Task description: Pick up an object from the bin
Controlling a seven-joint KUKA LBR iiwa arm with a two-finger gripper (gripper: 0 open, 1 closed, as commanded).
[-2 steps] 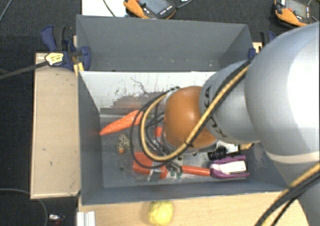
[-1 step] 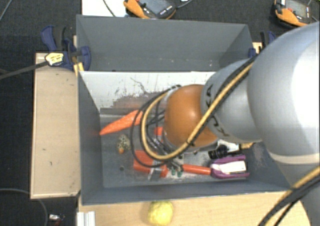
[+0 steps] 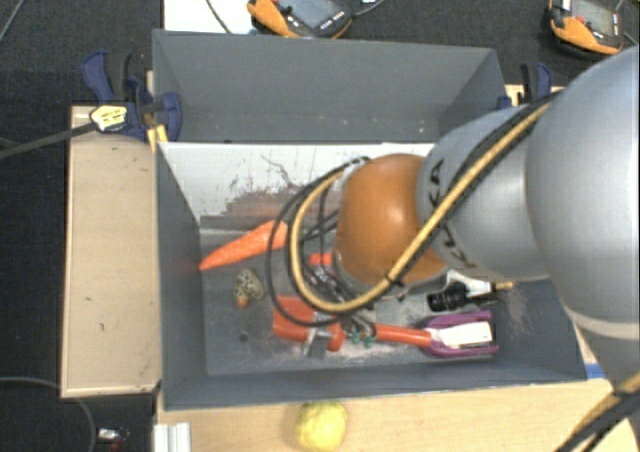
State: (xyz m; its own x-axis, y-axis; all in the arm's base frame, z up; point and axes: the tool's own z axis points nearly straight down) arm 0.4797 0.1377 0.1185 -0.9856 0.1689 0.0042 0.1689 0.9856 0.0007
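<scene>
My gripper [image 3: 322, 338] is low in the bin's front middle, mostly hidden under the arm's orange cover and looped cables. It is right over an orange-handled tool [image 3: 395, 335] that lies along the front wall. A purple and white brush-like thing [image 3: 462, 332] lies at that tool's right end. Just left of the gripper sits a small speckled lump [image 3: 247, 287]. A long orange carrot-shaped thing [image 3: 240, 245] lies slanted at the left. A black bottle-like thing [image 3: 452, 296] lies to the right, partly under the arm.
The arm comes in from the right and covers the bin's middle and right side. The steep grey walls stand close at the front and left. Bare floor shows at the front left corner.
</scene>
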